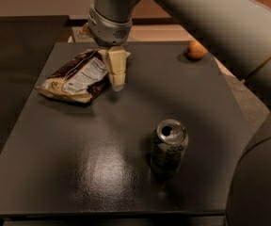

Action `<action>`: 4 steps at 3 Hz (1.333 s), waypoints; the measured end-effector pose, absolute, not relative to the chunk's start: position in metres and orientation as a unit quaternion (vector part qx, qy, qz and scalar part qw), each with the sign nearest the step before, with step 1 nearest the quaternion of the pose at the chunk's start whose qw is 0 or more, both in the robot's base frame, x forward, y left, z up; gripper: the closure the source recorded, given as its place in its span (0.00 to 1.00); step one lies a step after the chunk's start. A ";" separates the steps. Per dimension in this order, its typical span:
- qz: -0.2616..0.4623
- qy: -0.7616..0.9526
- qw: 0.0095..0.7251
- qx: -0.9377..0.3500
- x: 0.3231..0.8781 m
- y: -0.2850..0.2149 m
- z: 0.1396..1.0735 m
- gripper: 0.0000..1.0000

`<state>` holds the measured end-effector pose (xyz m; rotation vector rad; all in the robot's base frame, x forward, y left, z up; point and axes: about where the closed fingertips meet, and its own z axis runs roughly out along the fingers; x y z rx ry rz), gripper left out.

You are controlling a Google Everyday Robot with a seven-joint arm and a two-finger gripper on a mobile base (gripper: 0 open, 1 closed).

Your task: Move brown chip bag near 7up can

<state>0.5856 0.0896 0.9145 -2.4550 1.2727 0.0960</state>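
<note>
The gripper (pixel 117 79), hanging at the right end of the brown chip bag (pixel 74 76), is hiding part of that end. The arm (pixel 211 18) is running out past the top and right edges. The side print on the 7up can (pixel 168 147) is showing too dimly to read. A small orange thing (pixel 196 50) is sitting at the table's (pixel 79 173) far edge, too small to name.

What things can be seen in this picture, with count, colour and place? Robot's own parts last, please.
brown chip bag: one, dark brown with cream ends and white label, flat at the table's far left.
7up can: one, silver, upright, front right of centre.
round thing: one, orange, table's far right edge.
table: one, dark grey, under all three.
arm: one, grey, reaching in from the right.
tool: one, cream, pointing down at the bag's right end.
</note>
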 end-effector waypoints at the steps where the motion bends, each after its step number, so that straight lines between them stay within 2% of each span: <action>1: 0.032 0.420 0.173 -0.890 0.578 0.117 0.904 0.00; 3: 0.012 0.387 0.119 -0.915 0.572 0.138 0.863 0.00; 4: -0.001 0.388 0.102 -0.916 0.576 0.142 0.855 0.19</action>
